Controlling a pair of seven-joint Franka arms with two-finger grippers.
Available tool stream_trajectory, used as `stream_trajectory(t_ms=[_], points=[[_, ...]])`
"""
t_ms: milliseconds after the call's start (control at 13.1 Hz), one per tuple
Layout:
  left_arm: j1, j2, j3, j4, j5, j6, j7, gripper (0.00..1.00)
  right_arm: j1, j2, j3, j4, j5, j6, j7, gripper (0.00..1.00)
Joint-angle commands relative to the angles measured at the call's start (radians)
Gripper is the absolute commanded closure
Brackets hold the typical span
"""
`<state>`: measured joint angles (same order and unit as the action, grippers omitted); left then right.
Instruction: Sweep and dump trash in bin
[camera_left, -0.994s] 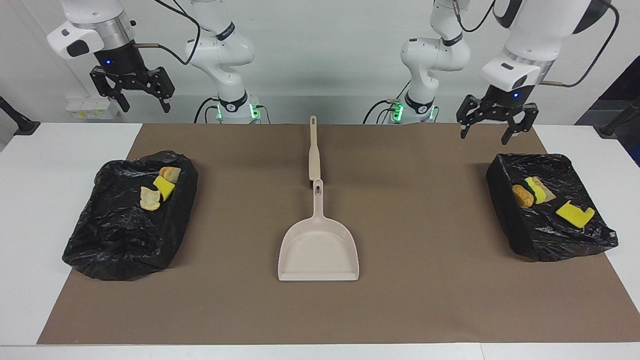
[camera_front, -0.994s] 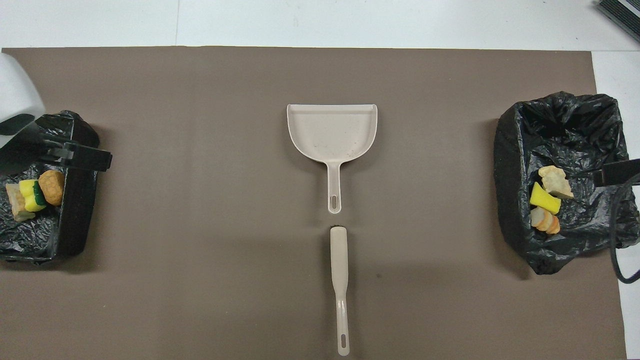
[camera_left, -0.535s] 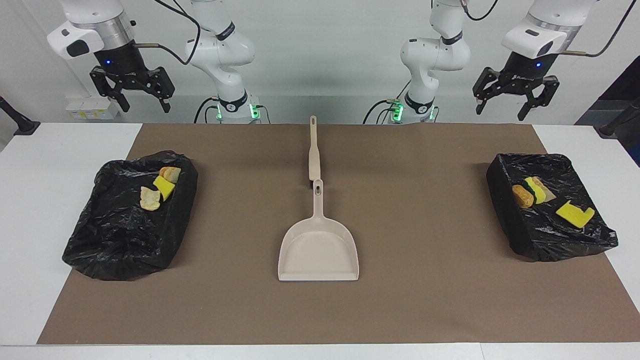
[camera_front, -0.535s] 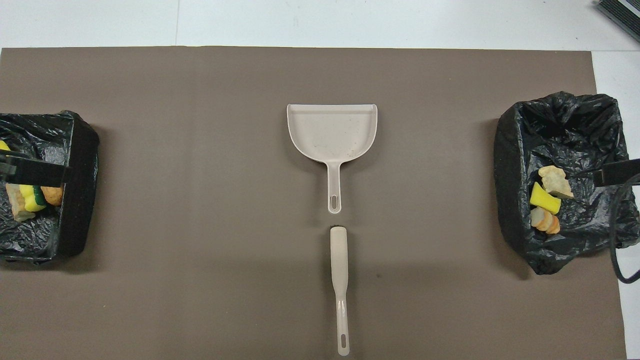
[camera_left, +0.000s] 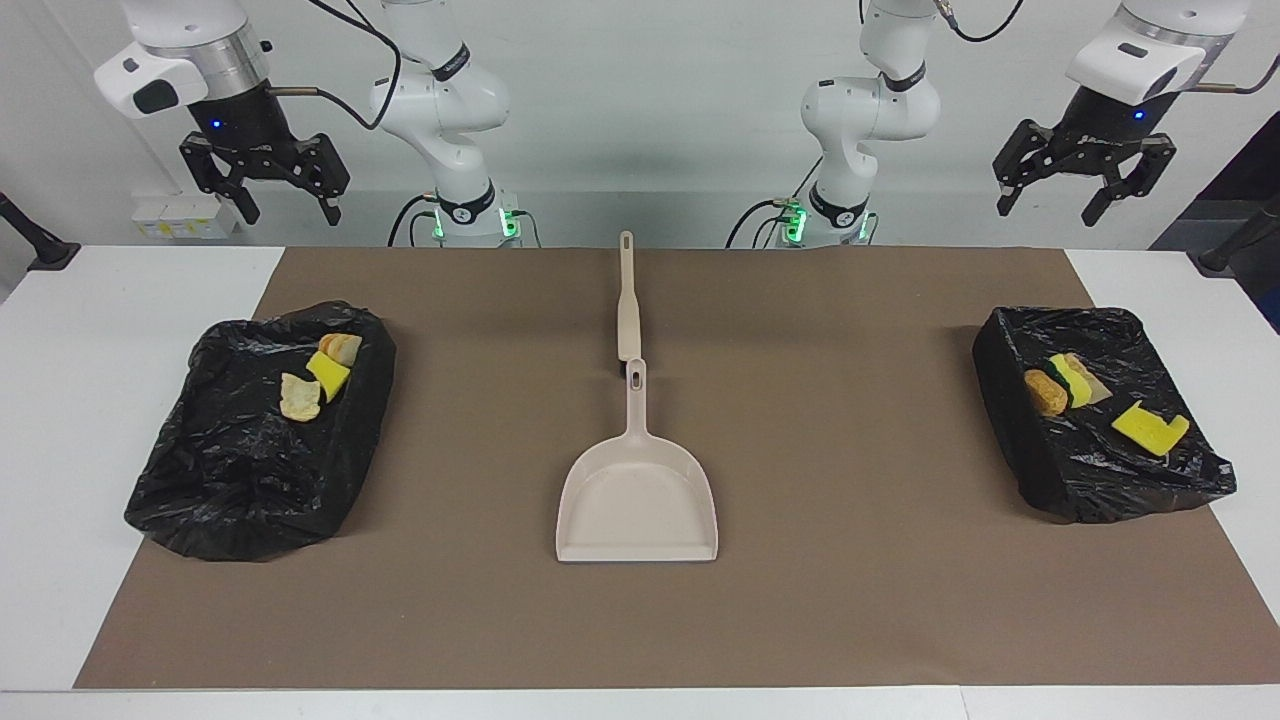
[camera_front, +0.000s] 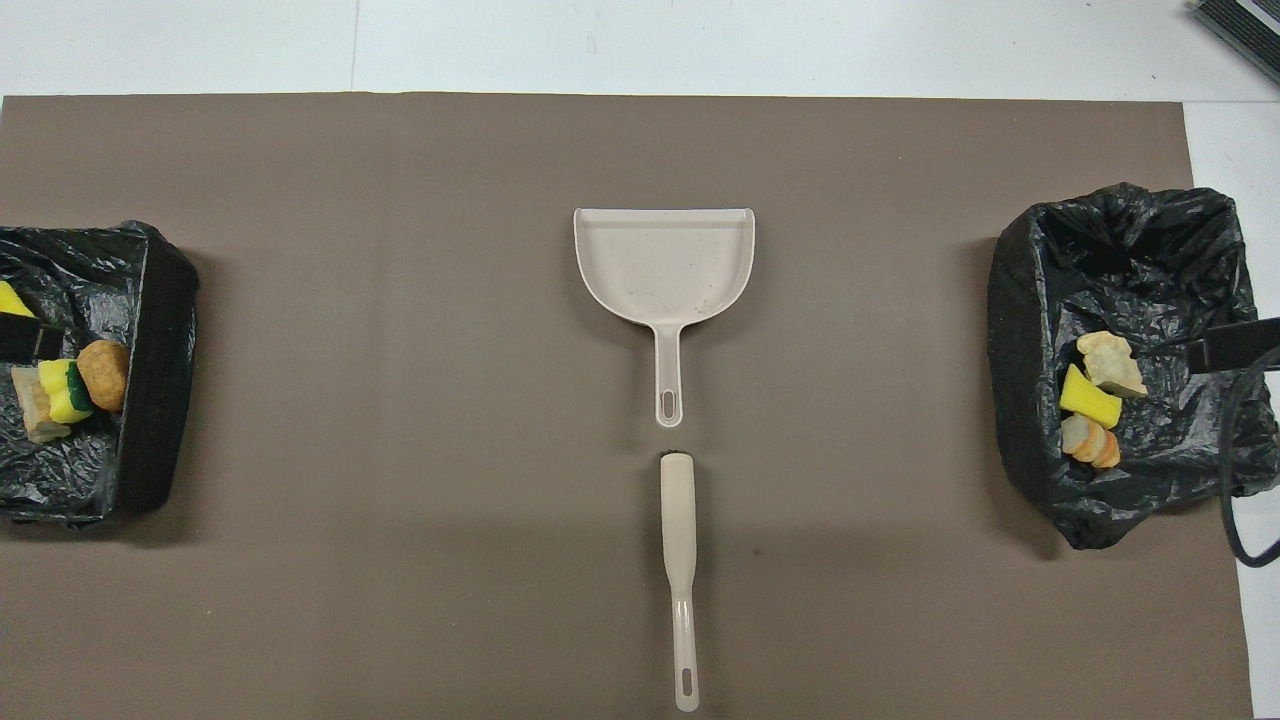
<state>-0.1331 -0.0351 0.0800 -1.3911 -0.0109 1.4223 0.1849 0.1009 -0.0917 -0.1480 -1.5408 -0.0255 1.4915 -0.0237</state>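
Observation:
The trash lies in two black-bagged bins. The bin (camera_left: 1010, 400) at the left arm's end holds several pieces: a brown lump (camera_left: 1042, 392), a yellow-green sponge (camera_left: 1070, 378) and a yellow piece (camera_left: 1150, 428). The bin (camera_left: 200, 480) at the right arm's end holds three pieces (camera_left: 320, 378). My left gripper (camera_left: 1045, 212) hangs open and empty high over its bin. Over the other bin my right gripper (camera_left: 290, 218) hangs open and empty. In the overhead view both bins (camera_front: 165, 400) (camera_front: 1020, 380) show their trash (camera_front: 75, 385) (camera_front: 1095, 400).
A beige dustpan (camera_left: 637, 500) lies empty mid-mat, its handle pointing toward the robots. A beige hand brush (camera_left: 628, 300) lies in line with it, nearer the robots. Both also show in the overhead view, the dustpan (camera_front: 664, 265) and the brush (camera_front: 680, 560). A brown mat (camera_left: 850, 560) covers the white table.
My left gripper has risen and drifted toward the table's end. The right arm, the trash, the dustpan and the brush have not moved.

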Motion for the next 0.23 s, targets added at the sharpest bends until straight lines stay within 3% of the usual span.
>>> stream_trajectory(t_ms=[0,153], points=[[0.010,0.008,-0.003,0.027,-0.020,-0.020,0.018,0.00,-0.006,-0.013,0.004,-0.009,0.001,-0.013,-0.024,0.00],[0.010,0.006,-0.003,0.026,-0.020,-0.023,0.018,0.00,-0.006,-0.013,0.004,-0.009,0.001,-0.013,-0.024,0.00]])
